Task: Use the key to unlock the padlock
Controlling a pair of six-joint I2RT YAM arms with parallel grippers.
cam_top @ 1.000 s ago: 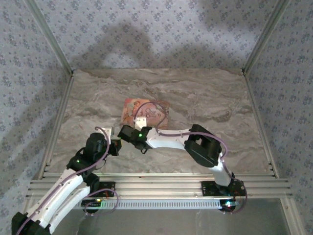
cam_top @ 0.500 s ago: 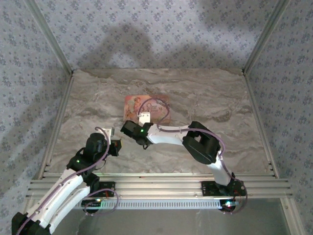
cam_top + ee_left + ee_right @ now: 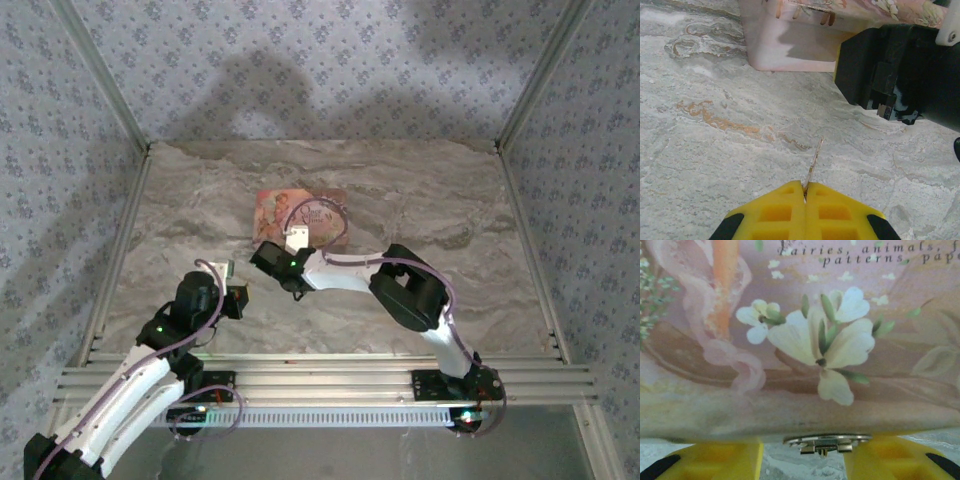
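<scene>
L gripper (image 3: 805, 189) is held raised at front-left, well short of the pink box (image 3: 790, 47). Its yellow fingers are pressed together, pinching thin key (image 3: 814, 161) by the base. Key blade sticks fwd, slightly tilted, over marble table (image 3: 710, 135), apart from box. R gripper (image 3: 804, 460) is at box front edge, fingers spread either side of metal clasp (image 3: 827, 441), no contact seen. Can't make out padlock, too small.
</scene>
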